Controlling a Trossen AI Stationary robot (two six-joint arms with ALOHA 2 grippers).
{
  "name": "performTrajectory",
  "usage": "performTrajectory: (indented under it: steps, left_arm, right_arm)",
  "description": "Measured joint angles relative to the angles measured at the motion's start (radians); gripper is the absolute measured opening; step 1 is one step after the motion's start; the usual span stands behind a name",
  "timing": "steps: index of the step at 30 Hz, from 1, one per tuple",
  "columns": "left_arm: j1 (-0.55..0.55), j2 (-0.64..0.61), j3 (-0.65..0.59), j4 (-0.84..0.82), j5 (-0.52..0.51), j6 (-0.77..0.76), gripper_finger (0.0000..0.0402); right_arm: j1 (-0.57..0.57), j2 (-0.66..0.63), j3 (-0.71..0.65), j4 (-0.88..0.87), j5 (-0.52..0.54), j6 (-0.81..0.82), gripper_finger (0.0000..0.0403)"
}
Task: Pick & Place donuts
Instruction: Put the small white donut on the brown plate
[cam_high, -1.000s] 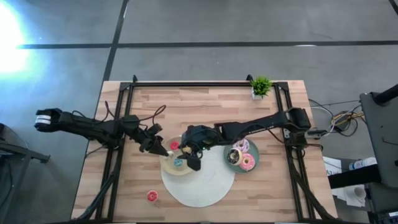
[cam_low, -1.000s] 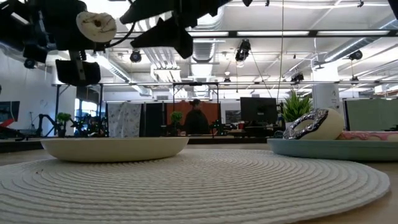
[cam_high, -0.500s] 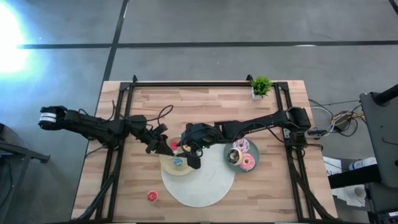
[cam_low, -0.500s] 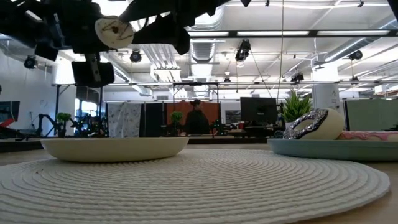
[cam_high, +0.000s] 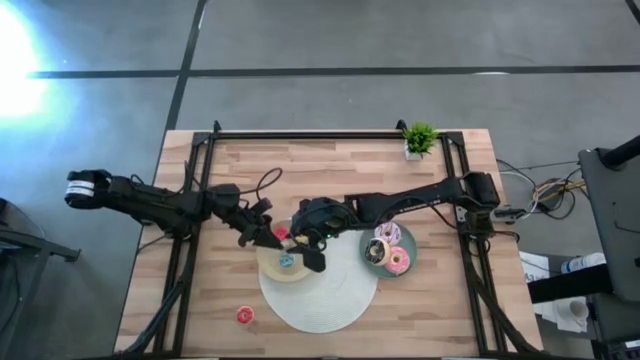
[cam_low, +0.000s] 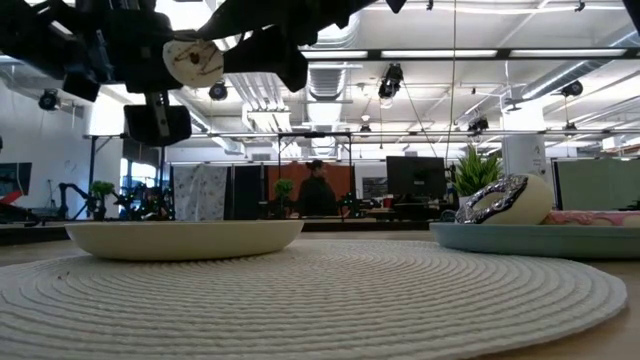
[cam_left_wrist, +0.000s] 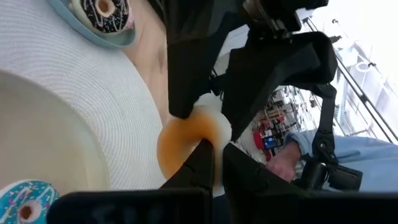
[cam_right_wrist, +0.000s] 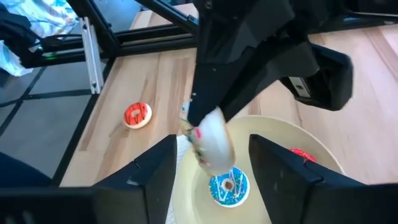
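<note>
A: Where's the donut in play?

B: The mini donut (cam_low: 195, 60), orange beneath and pale on top, is up in the air, pinched in the left gripper (cam_high: 265, 236), whose fingers are clenched on it. It hangs over the middle of the beige plate (cam_low: 185, 240), clear of the dish.

A: So which step is this?

B: I'd call it the handover step: held out to the right gripper over the plate, not yet let go. A blue donut (cam_high: 287, 261) and a red one (cam_right_wrist: 301, 154) already lie in that plate.

A: What does the next move call for?

B: Probably the right gripper closing on the donut, then the left fingers releasing it. The right gripper (cam_high: 312, 258) is very near, so the handover needs care not to knock it.

A: And the right arm?

B: It reaches across from the right side of the table, its gripper poised over the plate with fingers half open, grasping nothing. The left arm stretches in low from the left edge, wrist angled toward the plate.

A: What's left?

B: One red-orange donut (cam_high: 244, 315) lies alone on the wood, beside the mat (cam_high: 330, 310). The three larger donuts sit in the teal plate (cam_low: 500, 238).
</note>
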Motion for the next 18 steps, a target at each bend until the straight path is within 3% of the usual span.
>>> performTrajectory:
  steps: [12, 18]
  left_arm:
    - [0.007, 0.002, 0.034, -0.007, -0.006, 0.044, 0.0000]
    - [0.007, 0.002, 0.034, -0.031, -0.064, 0.049, 0.0009]
  right_arm:
    - [-0.013, 0.000, 0.000, -0.007, -0.013, 0.004, 0.0086]
    - [-0.015, 0.000, 0.000, -0.037, -0.006, 0.008, 0.0029]
